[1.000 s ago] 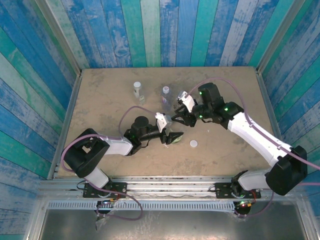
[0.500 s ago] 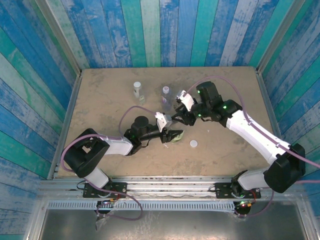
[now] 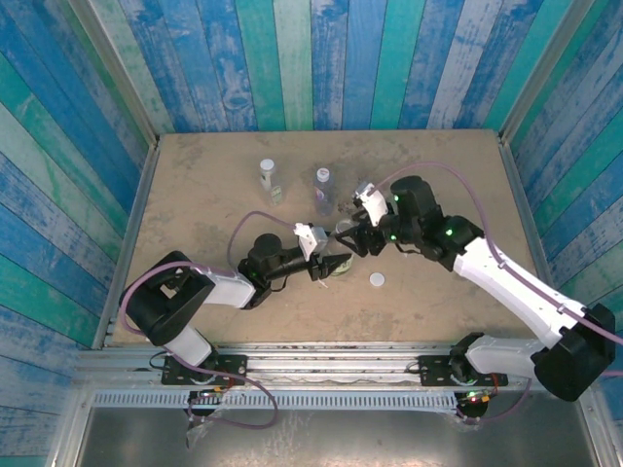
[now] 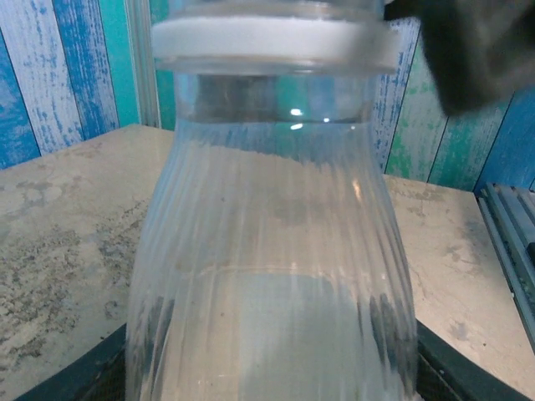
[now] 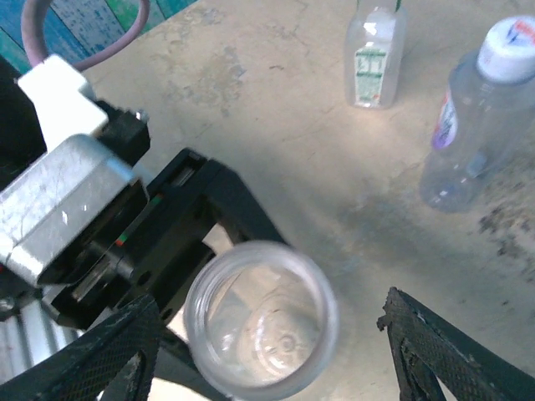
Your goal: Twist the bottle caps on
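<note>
Loose cap point(image 3: 377, 280): small white round disc, lying flat on the tabletop point(image 3: 195, 195), just right of the left claw point(image 3: 331, 265). Tabletop surface is beige, mottled and stone-like, with darker scuffs.

Plain bottle point(image 4: 272, 276): clear thin plastic with fine vertical ribs down a shoulder that flares from a narrow neck. An opaque white ring sits round the neck. Long axis vertical, mouth pointing straight up. In the right wrist view the mouth is an open circle with no cap on it. Whether the base rests on the tabletop cannot be told.

Left claw: closed on the plain bottle's lower body, with black fingers point(image 4: 58, 376) on either side of it.

Right claw point(image 3: 350, 239): above the bottle's mouth, spread wide and holding nothing. Its fingers point(image 5: 109, 355) are black with a cross-hatched grip texture.

Further back, well apart from the claws, two bottles stand upright. One is clear with a purple label point(image 5: 468, 134) and a white cap screwed on. Beyond it, one is clear with a green label point(image 5: 374, 58); its top is cut off in the right wrist view.

Behind: walls point(image 3: 321, 58) of vertical planks, painted blue, teal and white, worn.
</note>
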